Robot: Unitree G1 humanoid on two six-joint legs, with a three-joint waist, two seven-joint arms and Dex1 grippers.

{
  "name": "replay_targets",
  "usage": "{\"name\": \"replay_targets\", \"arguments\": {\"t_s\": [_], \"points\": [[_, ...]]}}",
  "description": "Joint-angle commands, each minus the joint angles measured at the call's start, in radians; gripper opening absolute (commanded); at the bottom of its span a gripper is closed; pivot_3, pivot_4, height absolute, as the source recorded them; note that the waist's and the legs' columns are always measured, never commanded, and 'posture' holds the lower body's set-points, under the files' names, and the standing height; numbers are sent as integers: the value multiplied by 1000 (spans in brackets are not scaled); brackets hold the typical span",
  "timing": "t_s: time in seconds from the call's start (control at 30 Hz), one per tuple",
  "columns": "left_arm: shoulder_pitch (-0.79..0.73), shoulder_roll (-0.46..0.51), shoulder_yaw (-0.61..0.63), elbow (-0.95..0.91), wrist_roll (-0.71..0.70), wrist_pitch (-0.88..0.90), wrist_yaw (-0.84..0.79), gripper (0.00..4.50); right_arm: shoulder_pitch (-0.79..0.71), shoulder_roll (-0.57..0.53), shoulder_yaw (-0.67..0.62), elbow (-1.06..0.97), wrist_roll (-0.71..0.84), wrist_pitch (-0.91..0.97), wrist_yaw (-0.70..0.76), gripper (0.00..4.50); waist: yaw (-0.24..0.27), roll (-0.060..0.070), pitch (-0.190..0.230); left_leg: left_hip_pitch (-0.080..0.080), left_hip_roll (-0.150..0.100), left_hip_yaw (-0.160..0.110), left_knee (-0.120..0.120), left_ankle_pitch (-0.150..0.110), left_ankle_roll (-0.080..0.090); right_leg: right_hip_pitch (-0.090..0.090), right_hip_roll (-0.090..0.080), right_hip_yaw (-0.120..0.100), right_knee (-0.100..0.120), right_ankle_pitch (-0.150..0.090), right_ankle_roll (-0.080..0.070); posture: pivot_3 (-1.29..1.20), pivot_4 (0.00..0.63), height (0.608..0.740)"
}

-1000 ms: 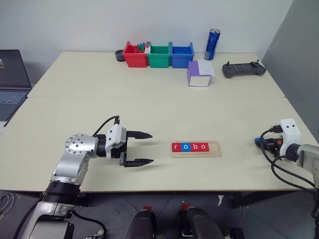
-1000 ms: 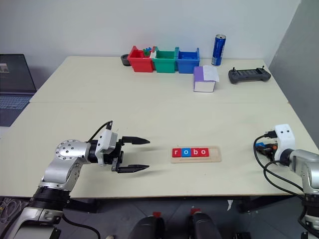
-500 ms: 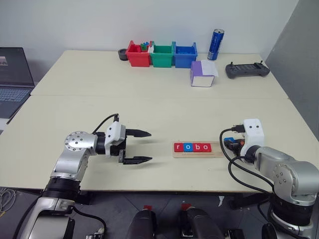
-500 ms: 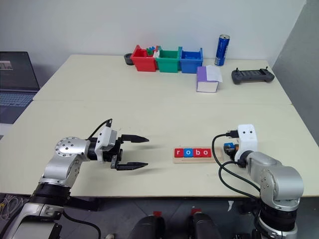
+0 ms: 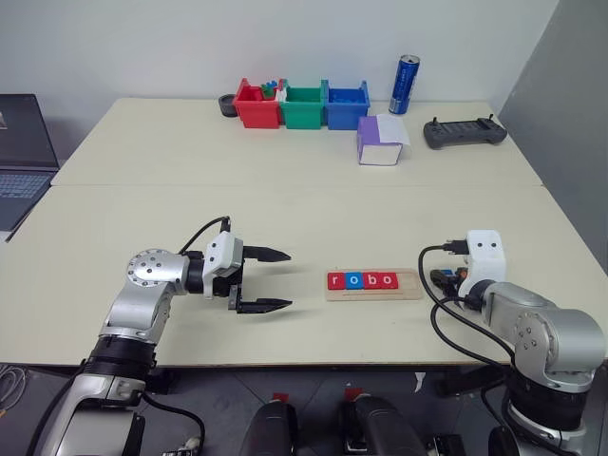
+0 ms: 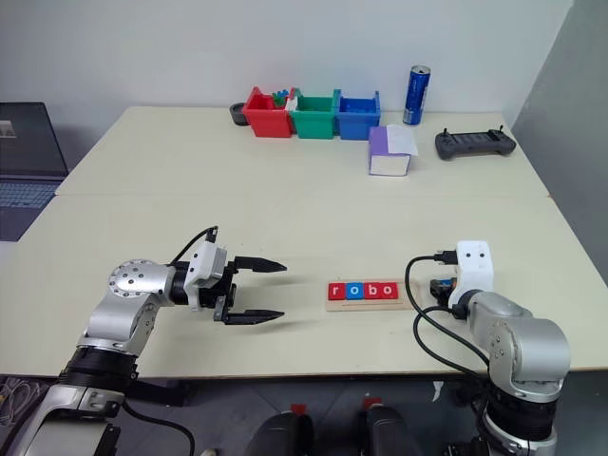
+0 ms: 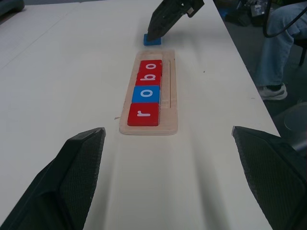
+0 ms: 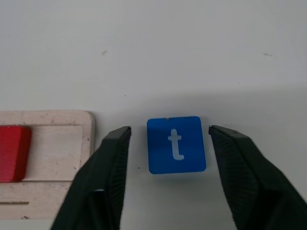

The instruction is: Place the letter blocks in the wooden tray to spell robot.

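Note:
The wooden tray [image 5: 408, 285] lies near the table's front edge. It holds letter blocks [image 5: 362, 280] reading r, o, b, o in red, blue, red, red from its left end. A blue t block [image 8: 176, 144] lies flat on the table just past the tray's right end, also seen as the blue t block [image 7: 152, 39] in the left wrist view. My right gripper [image 8: 169, 129] is open and straddles it, with a gap on each side. My left gripper [image 5: 288, 279] is open and empty, left of the tray and pointing at it.
Red [image 5: 257, 103], green [image 5: 304, 104] and blue [image 5: 347, 104] bins stand at the table's far edge, with a blue can [image 5: 406, 84], a purple box [image 5: 380, 141] and a black controller [image 5: 464, 133] to their right. A laptop [image 5: 19, 152] sits far left. A person's leg [image 7: 278, 48] is beside the table.
My right arm has swung in from the table's right edge to the tray's right end. The left arm has stayed still.

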Motion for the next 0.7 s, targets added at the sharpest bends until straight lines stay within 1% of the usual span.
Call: {"name": "replay_targets", "arguments": {"t_s": [0.03, 0.07, 0.13, 0.2, 0.23, 0.27, 0.33, 0.37, 0.4, 0.47, 0.57, 0.7], "points": [[-15, 11, 13, -27, -6, -6, 2, 4500, -28, -104, -35, 10, 25, -3, 68, 4186, 1, 0, 0, 0, 0, 0, 0, 0, 0, 0, 0, 0, 0, 0, 0, 0, 150, 740], [-16, 12, 15, -26, -6, -6, 3, 4500, -30, -170, -35, 28, 45, -18, 116, 4476, 1, 0, 0, 0, 0, 0, 0, 0, 0, 0, 0, 0, -1, 0, 0, 0, 150, 740], [-17, 13, 17, -27, -7, -5, 7, 4500, -24, -310, -18, 57, 94, -89, 236, 4476, 2, 0, 0, -1, -1, 0, 0, 0, 0, 0, 0, 0, -1, 0, 0, 0, 150, 740], [-23, 11, 17, -23, -6, -4, 11, 4500, -4, -487, 49, 114, 122, -290, 436, 4476, 3, 0, 0, -1, -1, 0, 0, 0, 1, 0, 0, 0, -2, 0, 0, 0, 150, 740], [-26, 9, 16, -20, -4, -4, 13, 4500, 14, -563, 87, 155, 129, -420, 564, 4476, 3, 0, 0, -1, -1, 0, -1, 0, 1, 0, 0, 0, -3, 0, 0, 0, 150, 740], [-28, 8, 14, -17, -3, -6, 15, 4500, 32, -614, 111, 194, 138, -540, 680, 4476, 3, 0, 0, 0, -1, -1, -1, -1, 1, 1, 0, -1, -3, 0, 0, 0, 150, 740], [-26, 8, 14, -18, -2, -10, 17, 4500, 81, -678, 136, 284, 177, -750, 921, 4476, 2, -1, 0, 0, 0, -2, -2, -1, 1, 2, 1, -2, -6, 0, 0, 0, 150, 740], [-25, 10, 15, -19, -1, -13, 19, 4500, 98, -702, 148, 335, 187, -821, 1012, 4476, 1, -1, 0, 0, 0, -2, -2, -1, 1, 2, 2, -2, -6, 0, 0, 0, 150, 740], [-21, 14, 18, -21, 2, -17, 22, 4500, 95, -728, 182, 419, 148, -928, 1073, 4476, 0, -1, 0, 0, 1, -2, -2, -1, 1, 2, 2, -2, -6, 0, 0, 0, 150, 740], [-15, 24, 26, -25, 2, -20, 23, 4500, 42, -747, 255, 577, 68, -1114, 1150, 4476, -1, -1, 0, 0, 0, -2, -1, -1, 1, 2, 2, -2, -6, 0, 0, 0, 150, 740], [9, 35, 35, -54, -4, -12, 33, 4500, -94, -719, 338, 794, 6, -1312, 1265, 4476, -10, -1, 0, 0, 0, 1, 1, -1, 1, 1, 1, 0, -4, 0, 1, 0, 150, 740], [59, 48, 42, -111, -12, -5, 49, 4500, -250, -675, 432, 1068, -103, -1540, 1347, 4476, -16, -2, 0, 1, 0, 0, 0, 0, 1, 2, 1, 0, -3, 1, 1, 0, 150, 740]]}}
